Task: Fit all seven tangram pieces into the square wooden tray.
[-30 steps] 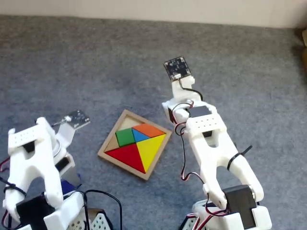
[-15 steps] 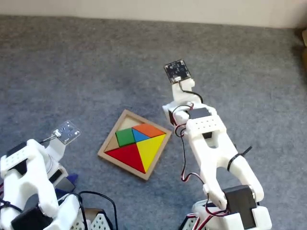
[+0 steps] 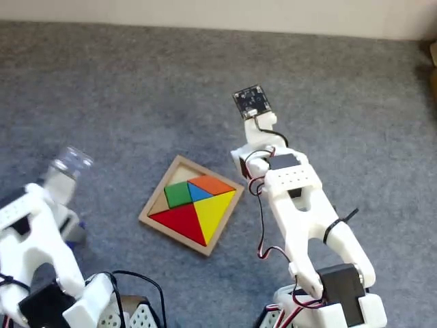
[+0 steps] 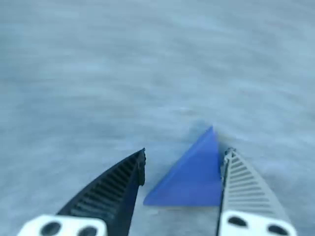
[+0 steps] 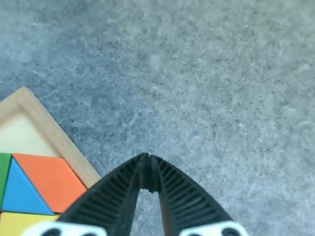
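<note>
Brackets the blue triangle (image 4: 192, 179) with the left gripper (image 4: 185, 151) spread wide, nothing clasped, likely to fetch it for the bare gap in the wooden tray (image 3: 159, 190)

We count one square wooden tray (image 3: 173, 235). Inside it we count five coloured pieces: one red triangle (image 3: 181, 223), one yellow triangle (image 3: 214, 213), one small blue triangle (image 3: 199, 194), one green square (image 3: 177, 195) and one orange four-sided piece (image 3: 212, 184). A second blue triangle (image 4: 189, 174) lies on the carpet (image 3: 136, 82), so we make four triangles. We count two grippers: left gripper (image 4: 186, 151) and right gripper (image 5: 148, 157).
</note>
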